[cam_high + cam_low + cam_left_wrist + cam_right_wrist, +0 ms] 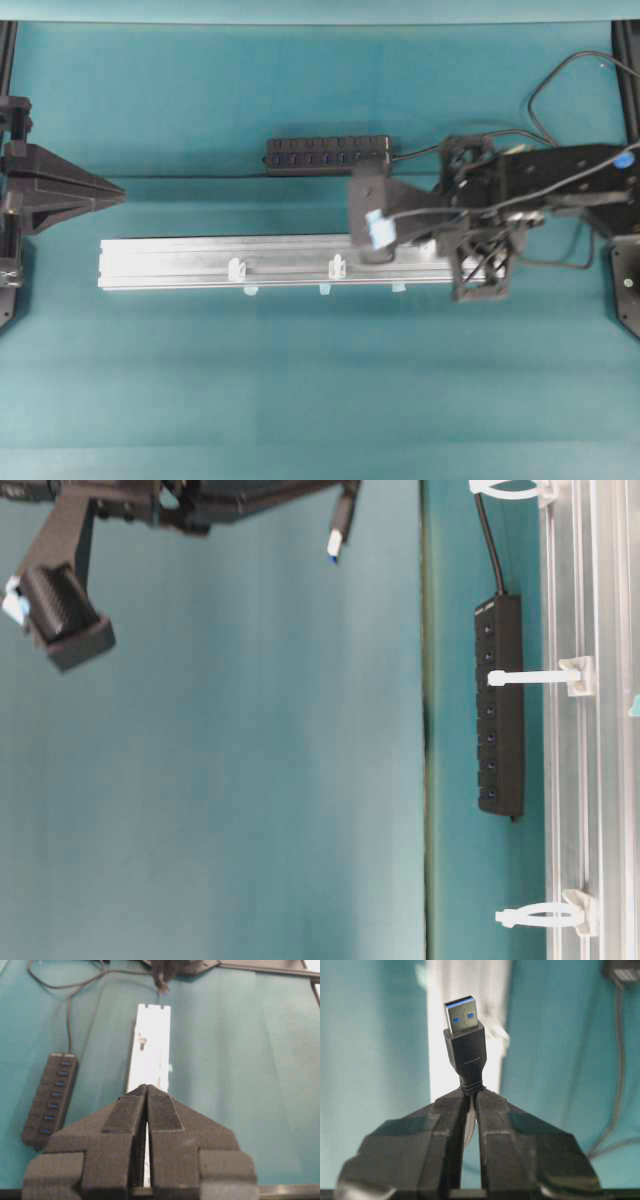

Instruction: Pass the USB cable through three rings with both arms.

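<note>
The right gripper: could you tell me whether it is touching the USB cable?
Touching. The right wrist view shows the right gripper shut on the USB cable just below its plug.

A long silver rail (200, 262) lies lengthwise across the teal surface (300, 390) in front of me. Behind it, near but apart, I see a black hub strip (327, 153) with a row of ports, lying parallel to the rail. Its thin black cord (415, 153) trails off toward my right.
</note>
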### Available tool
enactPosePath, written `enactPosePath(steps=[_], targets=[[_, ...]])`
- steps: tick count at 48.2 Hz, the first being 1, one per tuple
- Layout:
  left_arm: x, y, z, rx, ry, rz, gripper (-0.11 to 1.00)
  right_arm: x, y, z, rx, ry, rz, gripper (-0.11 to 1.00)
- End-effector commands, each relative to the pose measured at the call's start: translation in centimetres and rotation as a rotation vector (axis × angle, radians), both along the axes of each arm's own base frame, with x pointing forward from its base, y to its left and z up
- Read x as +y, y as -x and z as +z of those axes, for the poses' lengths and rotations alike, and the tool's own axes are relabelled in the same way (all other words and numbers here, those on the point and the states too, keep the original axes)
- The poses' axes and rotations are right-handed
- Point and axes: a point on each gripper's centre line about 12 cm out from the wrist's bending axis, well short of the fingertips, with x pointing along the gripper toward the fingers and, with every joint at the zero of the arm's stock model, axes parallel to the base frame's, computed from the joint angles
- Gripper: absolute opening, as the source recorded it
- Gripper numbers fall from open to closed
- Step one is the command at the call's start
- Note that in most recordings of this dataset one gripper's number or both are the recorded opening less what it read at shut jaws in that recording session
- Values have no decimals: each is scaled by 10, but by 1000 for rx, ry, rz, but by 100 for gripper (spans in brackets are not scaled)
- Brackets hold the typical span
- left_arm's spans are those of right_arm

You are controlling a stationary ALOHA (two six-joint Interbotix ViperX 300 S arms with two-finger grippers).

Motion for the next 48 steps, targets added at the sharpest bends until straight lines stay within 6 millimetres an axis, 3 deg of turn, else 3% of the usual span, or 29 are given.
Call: enactPosePath(steps=[1,23,48], targets=[[0,-1,8,-21,-3,1,2,-2,10,8,-12,7,-5,-6],[1,-2,8,-21,-3,1,2,-6,56,-20,5,0,-71,-7],[1,-3,10,-26,-4,1,2,-5,65,-77,-35,-21,-85,-7]])
